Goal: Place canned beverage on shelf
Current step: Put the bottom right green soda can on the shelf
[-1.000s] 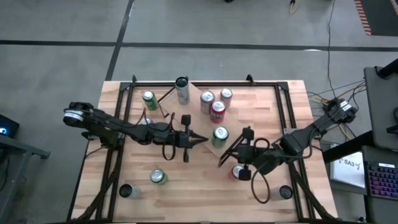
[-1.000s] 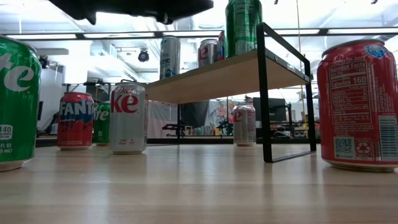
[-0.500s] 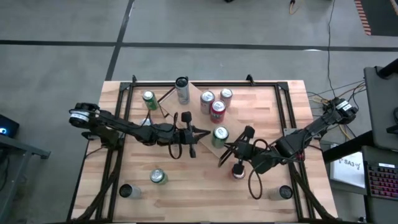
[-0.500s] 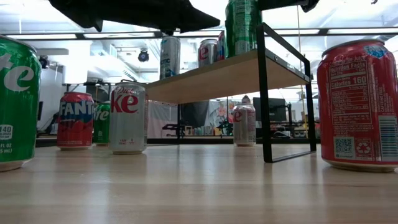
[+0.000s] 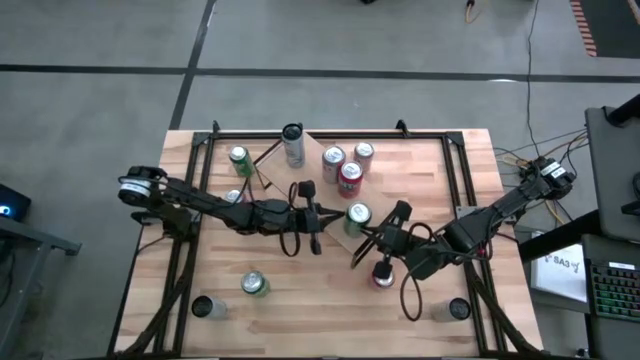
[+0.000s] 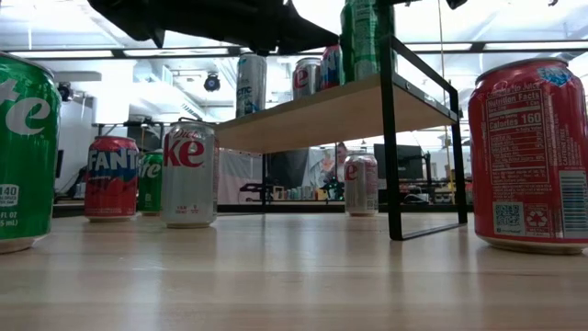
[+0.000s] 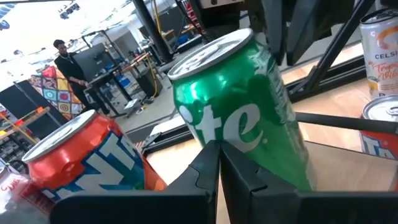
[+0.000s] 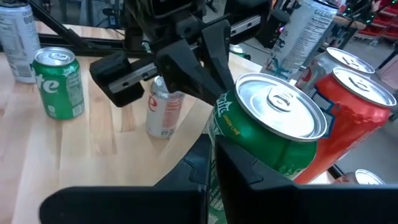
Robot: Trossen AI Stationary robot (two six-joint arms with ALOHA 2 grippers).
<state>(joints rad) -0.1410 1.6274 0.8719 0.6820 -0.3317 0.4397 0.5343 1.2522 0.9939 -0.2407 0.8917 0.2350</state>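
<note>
A green canned beverage [image 5: 356, 214] stands upright on the near end of the shelf [image 6: 312, 115], a small light-wood board on black end frames. Other cans [image 5: 349, 178] and a tall slim can [image 5: 292, 146] stand farther back on the board. My left gripper [image 5: 332, 216] is shut, level and pointing toward the table's right, at the green can's left side [image 7: 249, 118]. My right gripper [image 5: 364, 236] is shut and comes from the near right at the same can [image 8: 267, 130]. My left gripper presses its shut fingertips [image 7: 210, 163] against the green can's side wall, low on its printed label [image 7: 231, 134]. It comes level from the table's left. The can stands upright. My right gripper sets its shut fingertips [image 8: 205, 155] against the can's side just below the top rim [image 8: 225, 121]. It slants down from the table's near right. The can's base is out of this view.
On the tabletop stand a red can [image 5: 383, 272] under my right arm, a green can [image 5: 254, 284] near the front, another green can [image 5: 240, 160] at the far left, and a pale can [image 5: 232, 197] under my left arm. Black rails [image 5: 200, 170] frame the table.
My left gripper has moved toward the table's right and slightly down, up to the green can. My right gripper has dropped and tipped downward beside the can. The green can has stayed upright and has shifted a little on the shelf.
</note>
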